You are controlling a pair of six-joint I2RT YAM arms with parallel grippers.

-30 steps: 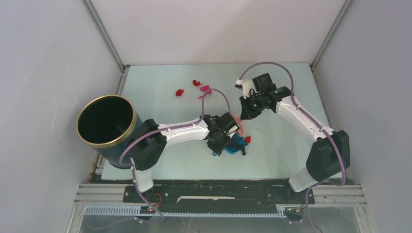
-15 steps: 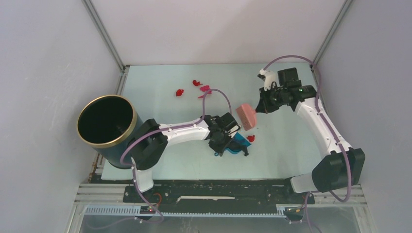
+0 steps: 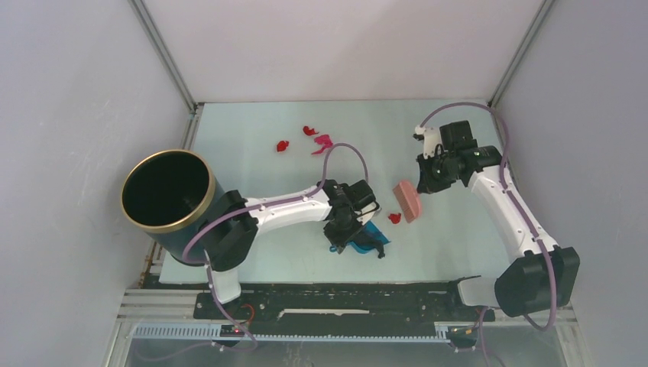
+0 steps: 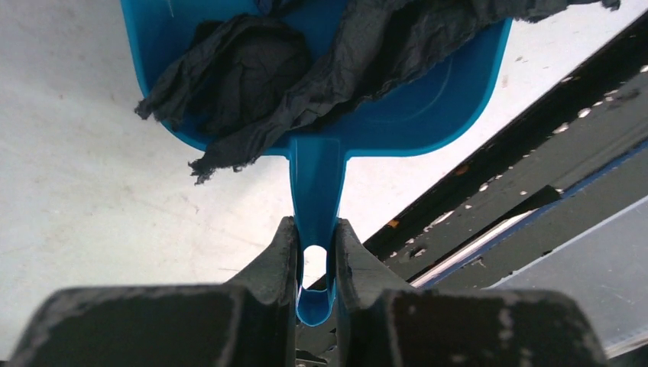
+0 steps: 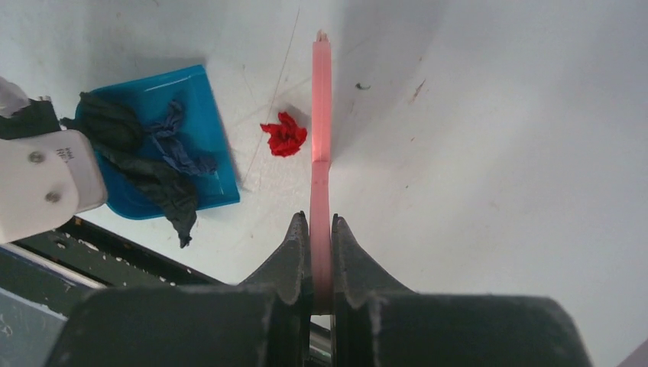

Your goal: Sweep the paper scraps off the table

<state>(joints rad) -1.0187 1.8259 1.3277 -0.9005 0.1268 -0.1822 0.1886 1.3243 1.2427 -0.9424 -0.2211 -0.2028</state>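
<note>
Robot lab cell: bare grey-white walls (image 3: 69,115), pale table (image 3: 252,122), black mounting rail (image 3: 397,300).

On my left a tall black bin (image 3: 166,191) with a gold rim stands in the near corner, its mouth open upward, close against the grey-white wall (image 3: 76,115). I see a blue dustpan (image 3: 368,237) held by its handle in my left gripper near the black rail (image 3: 344,300) that runs along the front. Just right of it, not touching, a pink hand brush (image 3: 407,200) is held at an angle in my right gripper; my right wrist view shows it edge-on as a thin pink strip.
</note>
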